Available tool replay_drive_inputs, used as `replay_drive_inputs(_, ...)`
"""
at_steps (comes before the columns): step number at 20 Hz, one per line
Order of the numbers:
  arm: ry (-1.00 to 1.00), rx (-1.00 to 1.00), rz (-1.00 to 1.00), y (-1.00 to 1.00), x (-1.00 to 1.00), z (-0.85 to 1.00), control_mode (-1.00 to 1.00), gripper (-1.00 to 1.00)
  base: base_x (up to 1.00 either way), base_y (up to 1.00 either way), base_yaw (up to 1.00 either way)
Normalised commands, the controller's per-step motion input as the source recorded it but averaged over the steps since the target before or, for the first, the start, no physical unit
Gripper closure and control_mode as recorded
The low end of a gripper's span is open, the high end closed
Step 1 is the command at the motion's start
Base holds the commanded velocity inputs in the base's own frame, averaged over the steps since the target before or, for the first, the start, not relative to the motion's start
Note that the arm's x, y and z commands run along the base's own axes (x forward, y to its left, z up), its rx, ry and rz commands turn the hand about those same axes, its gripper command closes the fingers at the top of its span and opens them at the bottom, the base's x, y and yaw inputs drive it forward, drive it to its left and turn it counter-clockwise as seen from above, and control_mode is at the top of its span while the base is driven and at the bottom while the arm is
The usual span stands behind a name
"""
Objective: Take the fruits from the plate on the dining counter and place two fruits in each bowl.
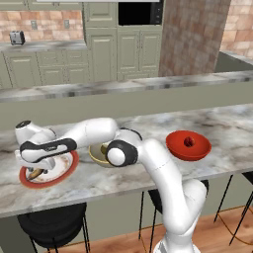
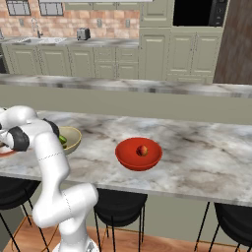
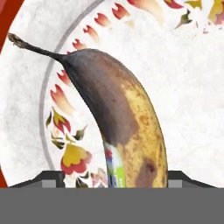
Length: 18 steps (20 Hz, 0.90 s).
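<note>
The long marble worktop (image 1: 217,131) is seen carrying the plate and both bowls. The white arm (image 1: 148,163) is stretched low to its left, so that the gripper (image 1: 35,170) is held just above the red-rimmed plate (image 1: 66,170) at the left end of the worktop. The red bowl (image 1: 188,146) is set well apart to the right, with the orange-red fruit (image 2: 142,150) lying inside it. The pale yellow-tan bowl (image 2: 73,138) is placed between plate and red bowl, partly hidden behind the arm, and a green lime (image 2: 62,140) is seen in it. The brownish-yellow banana (image 3: 122,127) lies on the plate, between the two dark finger tips (image 3: 52,178). The jaws are seen standing apart on either side of the banana; whether it is touched cannot be told.
</note>
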Motion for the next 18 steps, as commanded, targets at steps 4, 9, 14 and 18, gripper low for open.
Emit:
replay_drive_inputs(4,-0.02,0.01,-0.06,-0.27,-0.14,-0.18,-1.0,1.0,0.0,0.0,0.0)
replay_drive_inputs(9,-0.07,0.09,-0.05,-0.47,-0.3,0.08,-1.0,1.0,0.0,0.0,0.0)
replay_drive_inputs(14,-0.08,0.18,0.0,-0.57,-0.53,0.56,-1.0,1.0,0.0,0.0,0.0)
replay_drive_inputs(18,-0.18,0.23,0.0,-0.72,-0.62,0.5,-1.0,1.0,0.0,0.0,0.0)
